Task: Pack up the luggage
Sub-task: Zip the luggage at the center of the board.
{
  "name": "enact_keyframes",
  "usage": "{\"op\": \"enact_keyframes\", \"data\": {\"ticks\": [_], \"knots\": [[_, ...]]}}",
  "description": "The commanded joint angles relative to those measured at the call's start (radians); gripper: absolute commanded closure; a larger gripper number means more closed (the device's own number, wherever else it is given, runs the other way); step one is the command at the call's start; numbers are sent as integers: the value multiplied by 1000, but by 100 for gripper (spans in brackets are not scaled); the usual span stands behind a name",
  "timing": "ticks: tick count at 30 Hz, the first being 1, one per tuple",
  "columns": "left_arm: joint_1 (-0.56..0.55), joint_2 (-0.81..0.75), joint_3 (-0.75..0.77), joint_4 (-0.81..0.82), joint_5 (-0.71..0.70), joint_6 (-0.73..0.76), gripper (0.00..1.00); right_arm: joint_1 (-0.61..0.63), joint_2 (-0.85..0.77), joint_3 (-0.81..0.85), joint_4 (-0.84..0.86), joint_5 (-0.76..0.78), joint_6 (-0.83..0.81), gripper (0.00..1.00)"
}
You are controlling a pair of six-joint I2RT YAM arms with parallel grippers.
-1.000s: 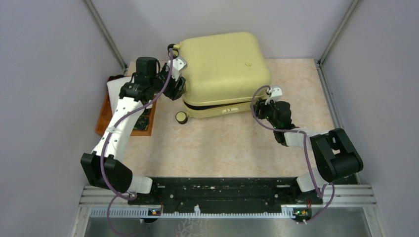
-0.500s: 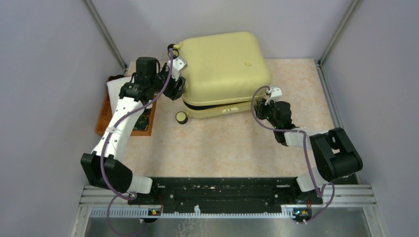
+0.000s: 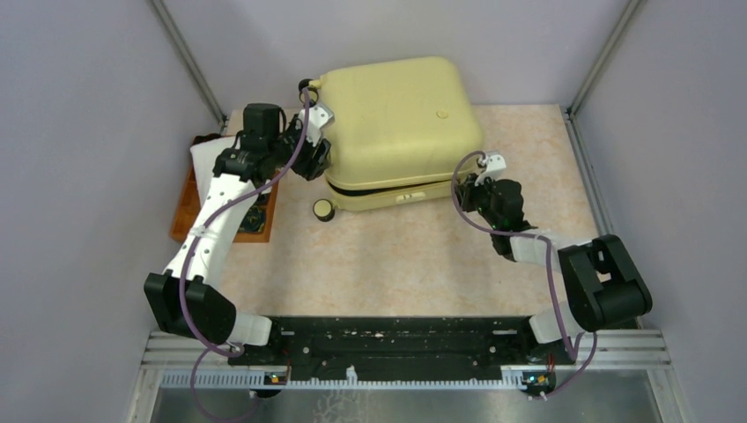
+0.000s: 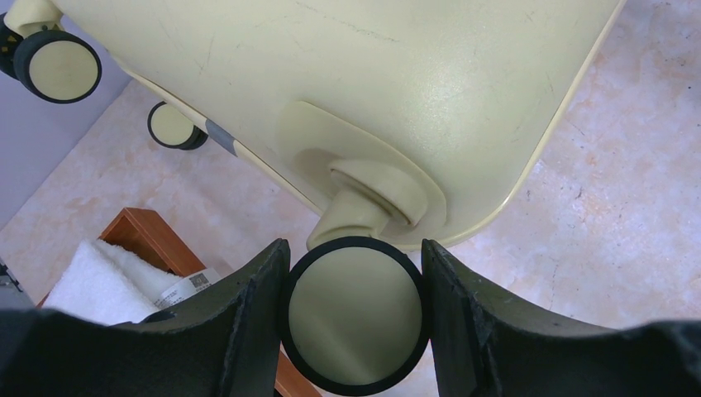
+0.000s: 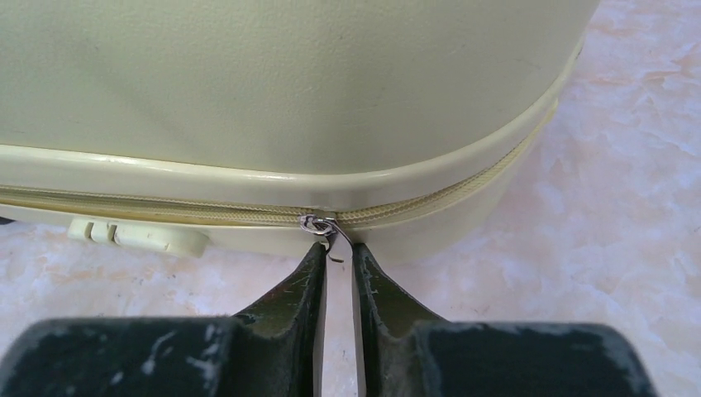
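From the top camera, the luggage (image 3: 396, 123) lies flat at the 12 o'clock end of the desk (image 3: 396, 256), lid down, with a dark gap showing along its near edge toward 7 o'clock. My left gripper (image 3: 314, 159) is at the case's 9 o'clock side. Its wrist view shows it clamped on a cream wheel (image 4: 355, 318), with both fingers touching the black tyre. The right gripper (image 5: 337, 248) sits at the 4 o'clock corner, its fingers drawn narrow with the zipper pull (image 5: 318, 223) between the tips (a slit of daylight shows between them, so I cannot tell whether the pull is actually pinched). A pale lock tab (image 5: 136, 234) lies along the shell toward 9 o'clock of that pull. At the desk's 9 o'clock edge is a wooden tray (image 3: 187, 207) with a white towel (image 3: 207, 163) in it.
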Motion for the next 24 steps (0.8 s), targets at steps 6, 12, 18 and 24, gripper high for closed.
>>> {"op": "enact_keyframes", "data": {"ticks": [6,12,18,24], "knots": [[-10,-74,31,150,33,14,100,-10,-5,92,86,-74,17,95],[-10,-71,27,147,34,15,100,-10,-1,88,112,-100,35,100],[-10,-69,29,147,34,14,100,-10,-16,67,125,-122,67,100],[-10,-64,39,144,42,13,100,-7,-12,49,154,-159,149,100]]}}
